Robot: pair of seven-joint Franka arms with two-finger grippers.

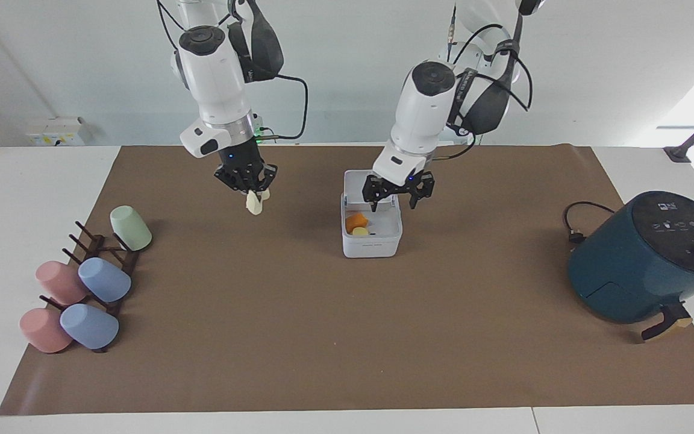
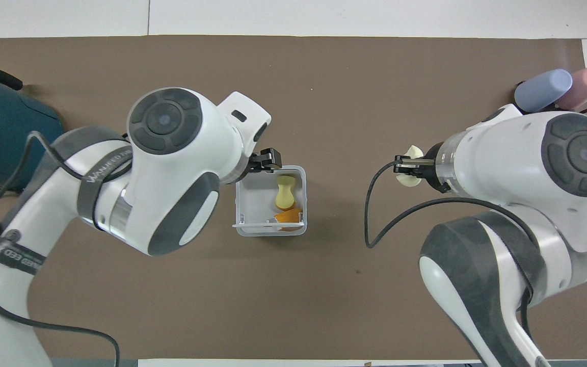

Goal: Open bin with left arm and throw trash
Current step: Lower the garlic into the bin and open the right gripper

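The white bin (image 1: 371, 244) stands mid-table with its lid (image 1: 356, 181) up on the side nearer the robots. An orange lump (image 1: 357, 220) and a yellow lump (image 1: 360, 231) lie in it; they also show in the overhead view, yellow (image 2: 284, 191) and orange (image 2: 289, 217), inside the bin (image 2: 245, 204). My left gripper (image 1: 394, 202) hangs open and empty just above the bin; its tips show in the overhead view (image 2: 269, 162). My right gripper (image 1: 249, 188) is shut on the pale cream lump (image 1: 254, 205), raised over the mat between the cups and the bin; both show in the overhead view, gripper (image 2: 406, 166) and lump (image 2: 414, 152).
A dark-teal air fryer (image 1: 648, 259) with its cable (image 1: 576, 226) stands at the left arm's end of the table. A dark rack with pastel cups (image 1: 103, 280) lies at the right arm's end. Brown mat (image 1: 347, 337) covers the table.
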